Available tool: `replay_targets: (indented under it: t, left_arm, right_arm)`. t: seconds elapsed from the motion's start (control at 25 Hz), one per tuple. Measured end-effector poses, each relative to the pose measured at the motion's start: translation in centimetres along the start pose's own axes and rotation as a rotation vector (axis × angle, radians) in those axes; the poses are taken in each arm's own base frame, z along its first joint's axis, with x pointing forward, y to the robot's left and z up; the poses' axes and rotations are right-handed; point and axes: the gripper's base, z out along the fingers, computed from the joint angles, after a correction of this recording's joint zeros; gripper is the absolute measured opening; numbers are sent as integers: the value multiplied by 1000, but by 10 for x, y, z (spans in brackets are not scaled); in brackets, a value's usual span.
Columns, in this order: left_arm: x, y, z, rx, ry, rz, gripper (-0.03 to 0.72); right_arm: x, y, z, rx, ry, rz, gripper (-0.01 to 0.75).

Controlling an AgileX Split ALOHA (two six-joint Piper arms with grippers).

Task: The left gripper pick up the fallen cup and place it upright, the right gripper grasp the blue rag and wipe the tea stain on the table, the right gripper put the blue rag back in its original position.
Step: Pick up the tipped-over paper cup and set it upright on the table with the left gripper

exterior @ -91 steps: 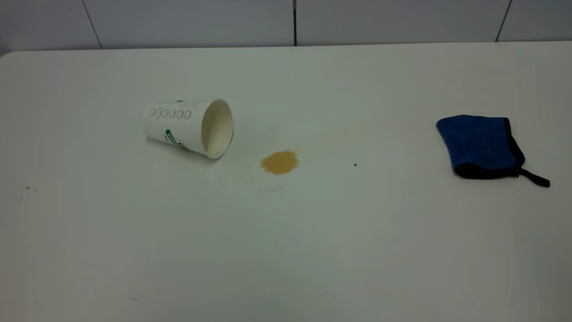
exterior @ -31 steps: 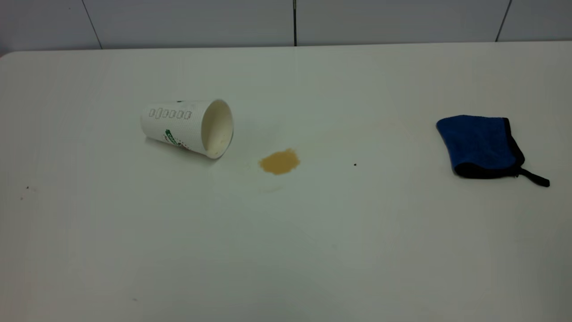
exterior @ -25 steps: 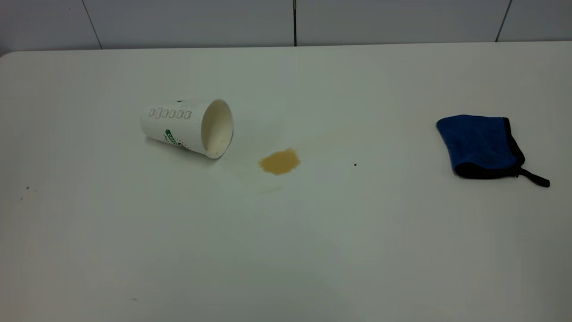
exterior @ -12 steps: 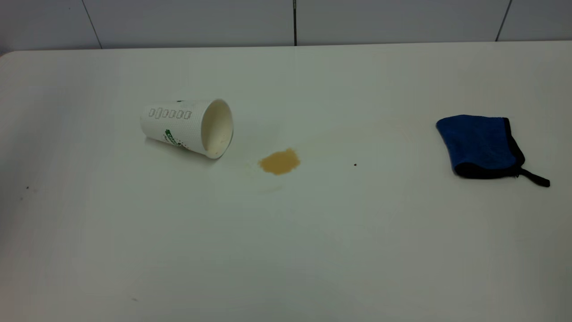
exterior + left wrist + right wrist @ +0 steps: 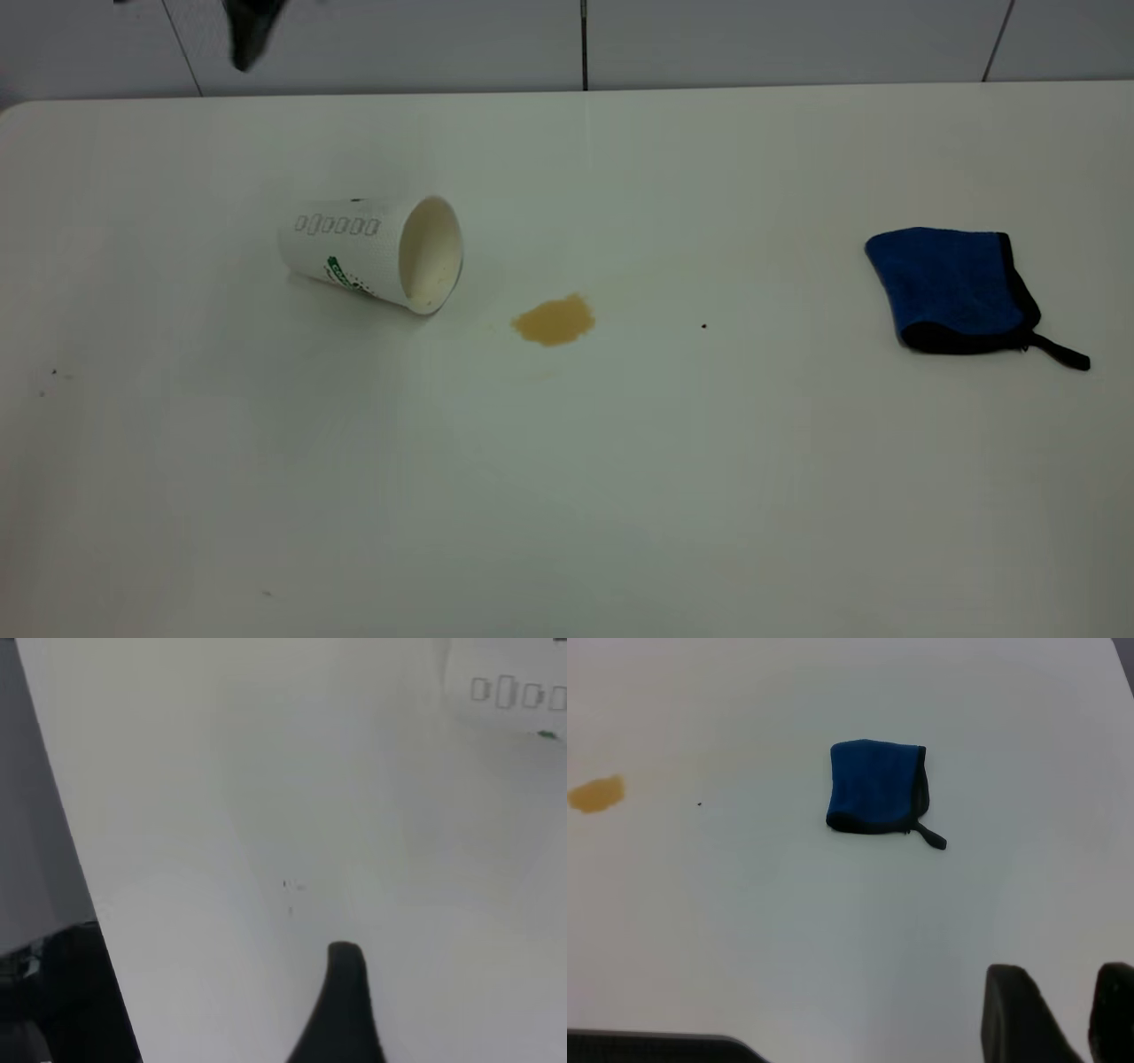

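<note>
White paper cup (image 5: 372, 253) lies tipped beside the tea stain (image 5: 554, 320); blue rag (image 5: 952, 288) far right. Left gripper (image 5: 250, 31) hovers far-left, wide open; right gripper (image 5: 1072, 1010) narrowly parted.

A white paper cup (image 5: 372, 253) is seen lying on its side on the white bench (image 5: 567, 496), toward the left. Its open mouth is turned toward the centre, a cream interior is shown, and a green logo is printed low on its wall. A small tan-brown tea stain (image 5: 554, 320) is spread just beside the cup's mouth, apart from it. A folded royal-blue rag (image 5: 952, 288), edged in black, is laid flat far to the right, well apart from the stain, with a thin black strap trailing from one corner.
</note>
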Motion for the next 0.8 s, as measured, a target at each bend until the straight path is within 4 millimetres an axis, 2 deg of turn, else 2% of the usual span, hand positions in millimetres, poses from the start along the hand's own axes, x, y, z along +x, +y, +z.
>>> replay_targets:
  t: [0.08,0.24,0.52,0.8]
  left_arm:
    - [-9,-24,9,-17,6,48,713]
    - [-23,-57,29,-61,-1,112,713]
    - [-29,-89,77,-103,40,179,712]
    - [-31,-108,107,-97,-4,232,703]
  right_arm:
    - [0,0,0,0,0,0,238]
    - [0,0,0,0,0,0,238]
    - [0,0,0,0,0,0,238]
    - [0,0,0,0,0,0,238]
